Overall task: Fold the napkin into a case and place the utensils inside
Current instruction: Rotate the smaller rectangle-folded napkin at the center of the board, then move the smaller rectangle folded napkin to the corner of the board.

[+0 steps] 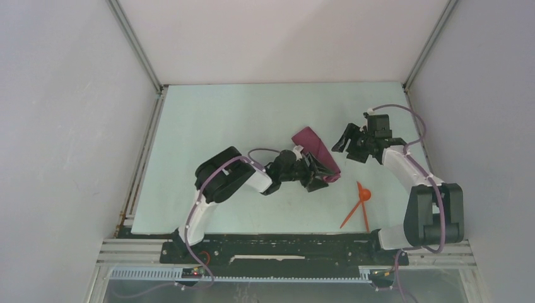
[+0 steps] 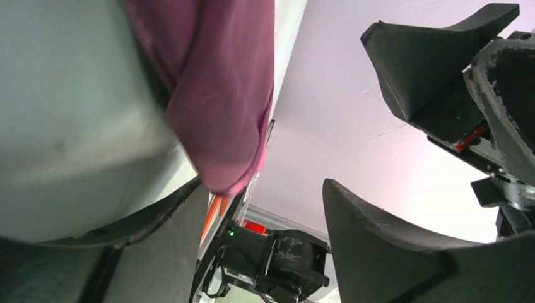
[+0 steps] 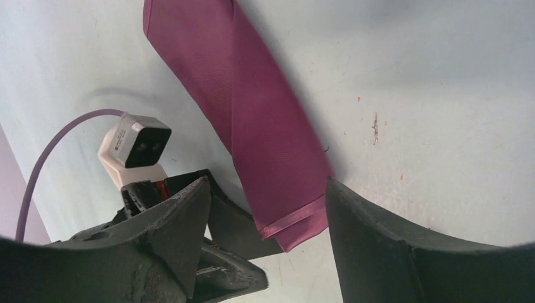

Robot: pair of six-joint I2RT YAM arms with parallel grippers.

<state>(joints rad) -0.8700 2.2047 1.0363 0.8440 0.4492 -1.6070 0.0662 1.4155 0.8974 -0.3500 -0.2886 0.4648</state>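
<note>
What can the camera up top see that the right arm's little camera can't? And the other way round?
Only the top view shows the orange utensils lying on the table near the right arm's base, plus both whole arms. Only the right wrist view shows the stitched hem at the end of the napkin and tiny specks on the table. Both show the purple napkin folded narrow, with the left pincer at one end.

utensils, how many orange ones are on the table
2: the spoon and the stick lie crossing each other at the near right of the table, apart from the napkin. Its folds could hide another.
</note>
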